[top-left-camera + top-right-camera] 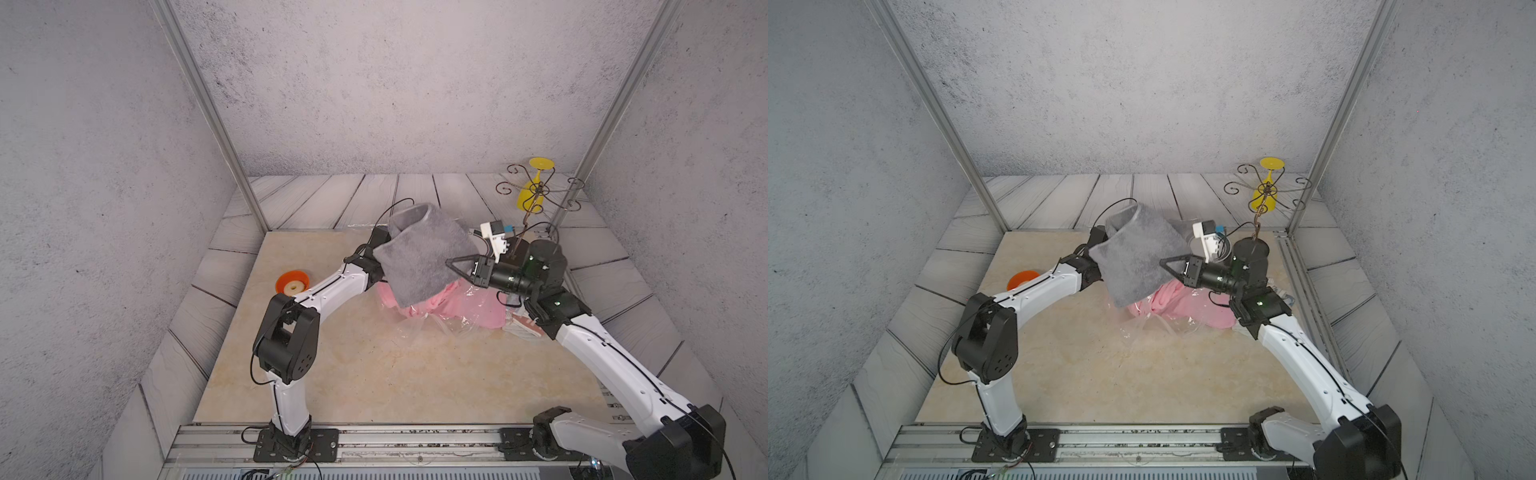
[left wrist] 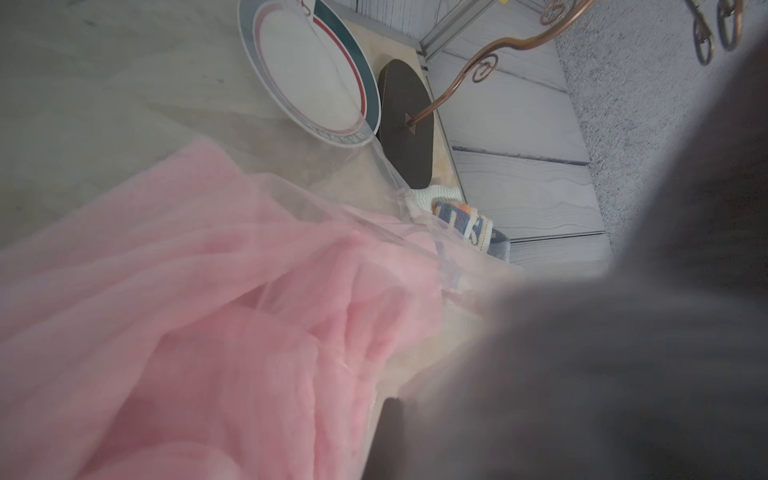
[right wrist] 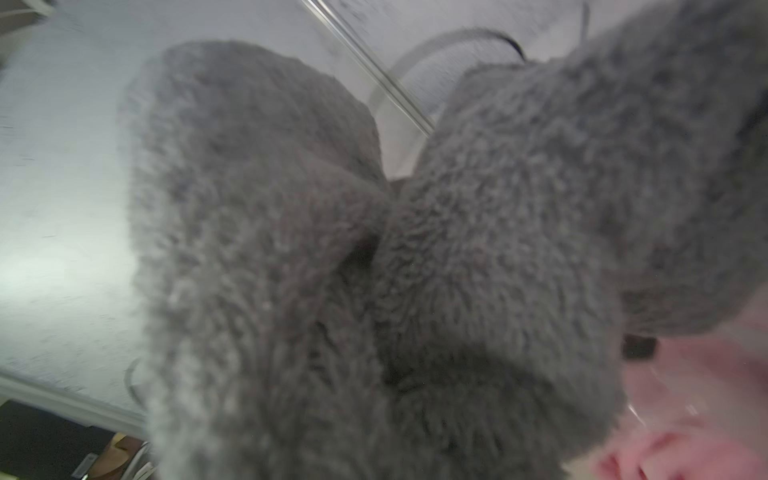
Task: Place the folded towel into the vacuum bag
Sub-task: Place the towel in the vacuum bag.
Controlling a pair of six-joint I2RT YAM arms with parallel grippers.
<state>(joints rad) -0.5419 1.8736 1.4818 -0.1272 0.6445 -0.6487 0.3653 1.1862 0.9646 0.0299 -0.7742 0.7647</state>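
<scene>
Towel (image 1: 419,253), one, grey, aloft in right tool (image 1: 451,263); one vacuum bag (image 1: 419,329) below.

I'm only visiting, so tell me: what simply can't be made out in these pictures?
Left arm's fingers: hidden behind the fluffy grey towel in both top views; that cloth blurs the left wrist view.
Opening and valve of the crinkly clear plastic vacuum bag: covered by towel and right arm in top views; the towel fills the right wrist view.
Small white-and-blue object: too small to identify in top views.
</scene>
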